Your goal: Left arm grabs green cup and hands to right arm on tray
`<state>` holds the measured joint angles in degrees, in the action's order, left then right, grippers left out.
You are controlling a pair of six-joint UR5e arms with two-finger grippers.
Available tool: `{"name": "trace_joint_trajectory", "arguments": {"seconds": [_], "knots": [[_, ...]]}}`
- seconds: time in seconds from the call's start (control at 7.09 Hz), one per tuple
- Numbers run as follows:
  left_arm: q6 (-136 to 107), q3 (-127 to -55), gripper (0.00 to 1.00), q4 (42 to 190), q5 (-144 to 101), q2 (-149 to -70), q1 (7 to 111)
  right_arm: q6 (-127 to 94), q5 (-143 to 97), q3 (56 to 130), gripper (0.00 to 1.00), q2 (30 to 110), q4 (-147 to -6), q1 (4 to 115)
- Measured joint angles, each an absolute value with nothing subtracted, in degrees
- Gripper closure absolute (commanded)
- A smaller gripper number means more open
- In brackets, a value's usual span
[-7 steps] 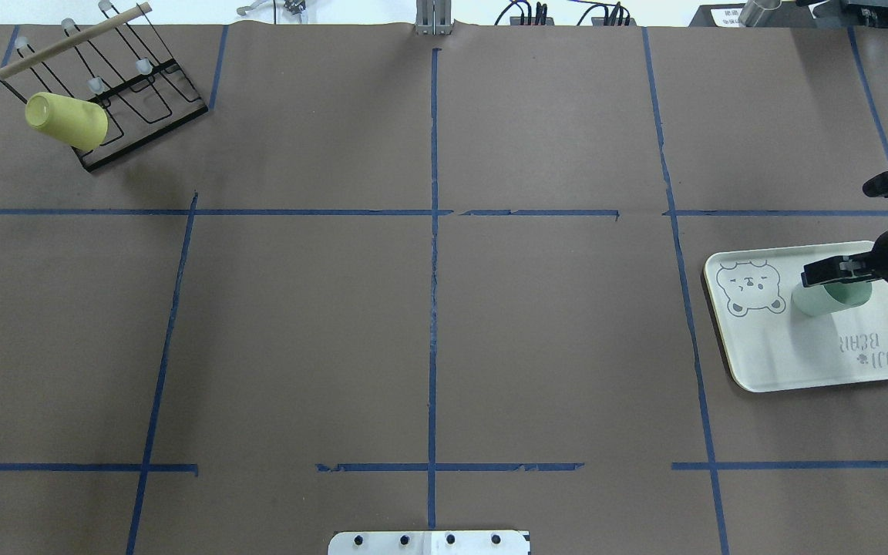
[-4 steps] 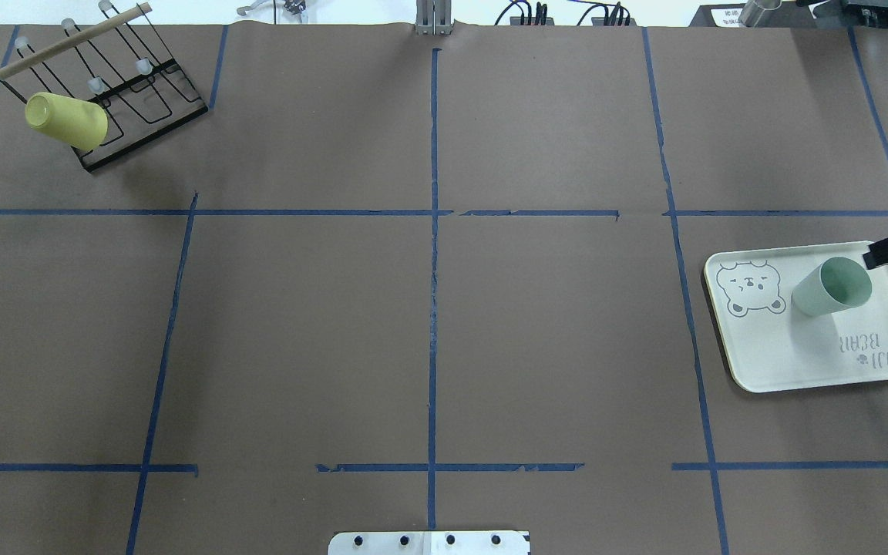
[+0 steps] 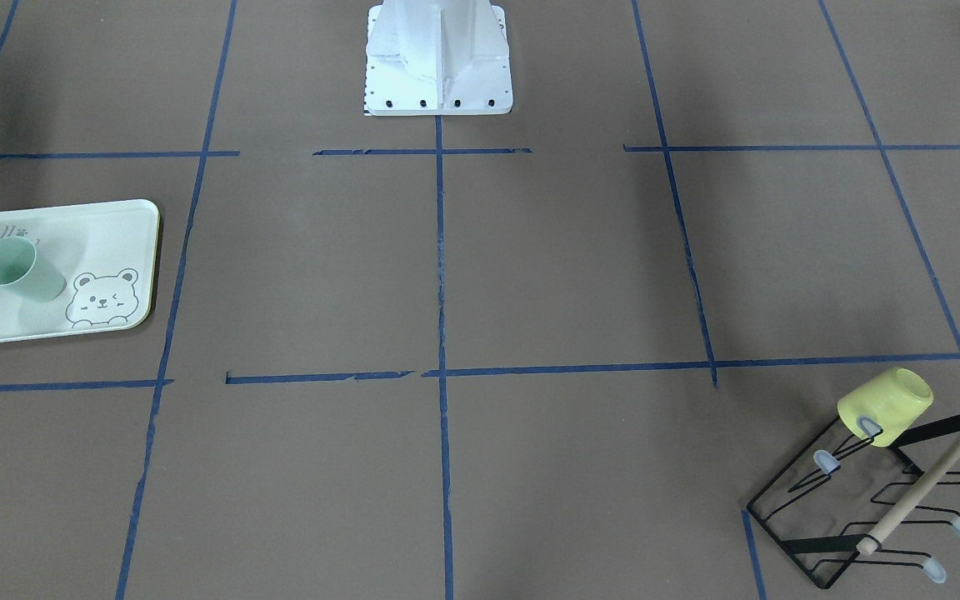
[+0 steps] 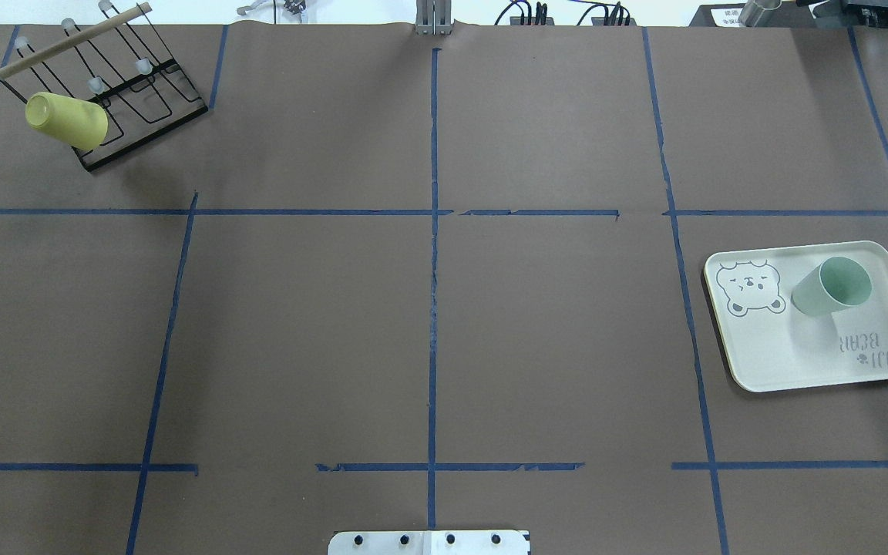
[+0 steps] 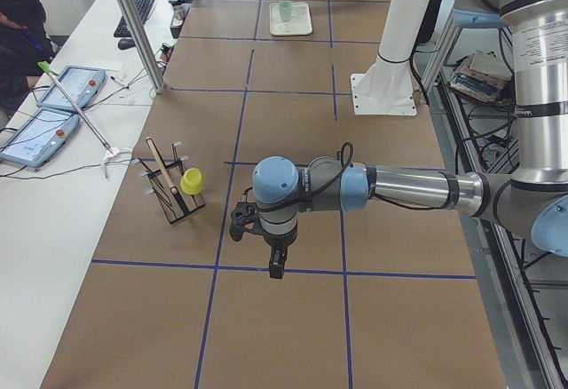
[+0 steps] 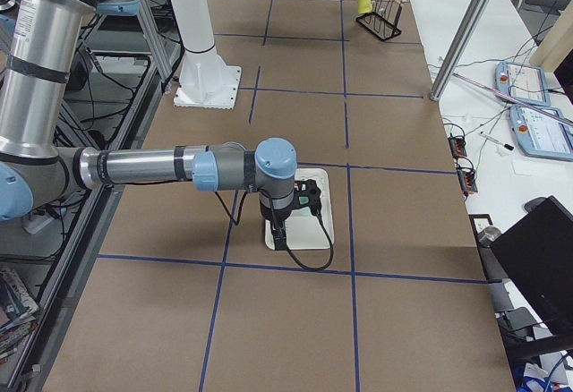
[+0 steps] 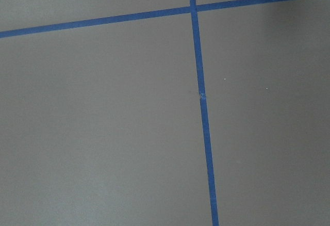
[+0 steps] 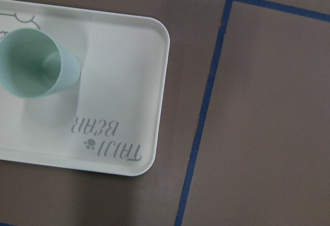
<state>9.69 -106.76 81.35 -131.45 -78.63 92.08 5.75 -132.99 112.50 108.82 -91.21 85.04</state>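
One green cup [image 4: 832, 287]: upright on tray [image 4: 798, 370], right edge.
Nearer: right claw [image 6: 278, 238], not left claw [image 5: 275, 269].
Grip: both empty; whether open or closed, I cannot tell, either.

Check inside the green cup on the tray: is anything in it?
Nothing: the right wrist view looks into the green cup, upright on the tray, and shows only its bare walls and floor. The tray patch beneath it is hidden.
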Motion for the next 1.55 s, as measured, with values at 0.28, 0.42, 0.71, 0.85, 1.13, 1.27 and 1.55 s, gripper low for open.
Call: {"name": "trace_joint_trajectory", "arguments": {"seconds": [0.28,0.42,0.71,0.85,1.13,1.27,1.55], "knots": [[9.71,-106.63,0.0,81.31,-131.25,-78.29,92.09,4.18,-133.31,112.13,0.0,109.15,-91.02,85.3],[9.78,-106.41,0.0,81.3,-131.23,-77.82,92.06,3.5,-133.33,112.18,0.0,109.06,-90.93,85.32],[9.78,-106.28,0.0,81.37,-131.24,-77.49,92.03,3.19,-133.33,112.18,0.0,109.0,-90.89,85.34],[9.77,-106.24,0.0,81.4,-131.26,-77.46,92.03,3.17,-133.33,112.14,0.0,108.99,-90.88,85.34],[9.74,-106.22,0.0,81.44,-131.23,-77.41,92.02,3.13,-133.33,112.08,0.0,108.98,-90.88,85.34],[9.7,-106.2,0.0,81.41,-131.22,-77.37,92.02,3.13,-133.33,112.07,0.0,108.99,-90.88,85.34],[9.67,-106.3,0.0,81.41,-131.22,-77.4,92.02,3.1,-133.33,112.02,0.0,108.99,-90.88,85.34]]}}
